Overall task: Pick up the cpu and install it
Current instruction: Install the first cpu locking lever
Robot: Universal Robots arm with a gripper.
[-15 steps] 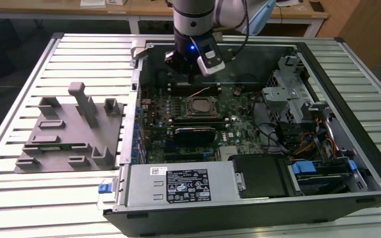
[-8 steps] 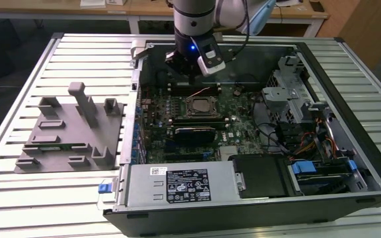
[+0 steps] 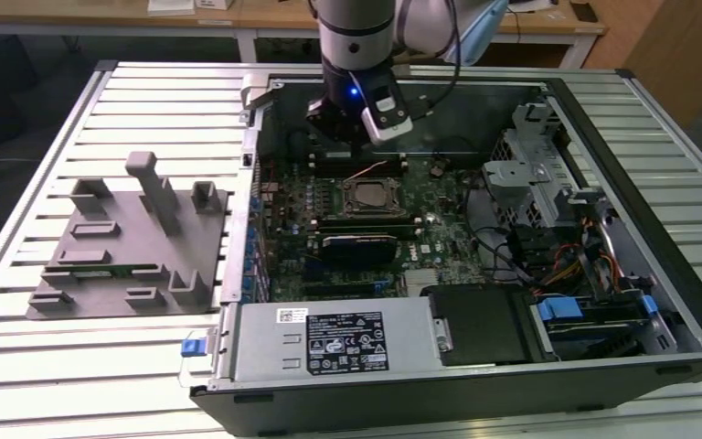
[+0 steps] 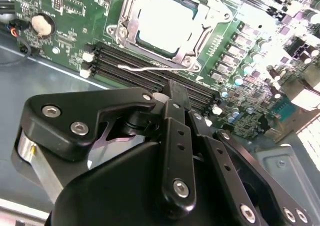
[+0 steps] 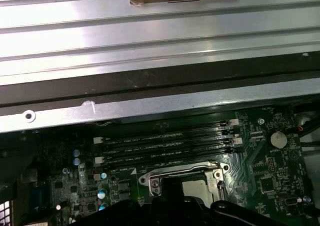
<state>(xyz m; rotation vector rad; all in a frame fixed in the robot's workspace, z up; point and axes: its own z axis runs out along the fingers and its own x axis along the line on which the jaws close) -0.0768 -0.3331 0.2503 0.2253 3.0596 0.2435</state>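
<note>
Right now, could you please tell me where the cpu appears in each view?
Exterior view: the cpu sits in the socket frame, at the motherboard middle.
Second wrist view: the bright silvery square inside that frame.
First wrist view: a pale patch inside the frame, partly hidden.
Shared landmark: the black memory slots beside the socket.

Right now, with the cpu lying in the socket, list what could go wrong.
1. The lever juts over the memory slots close to the gripper; a descent might snag or bend it.
2. Whether the cpu sits flat in the socket frame is unclear; clamping a tilted chip could damage the socket.
</note>
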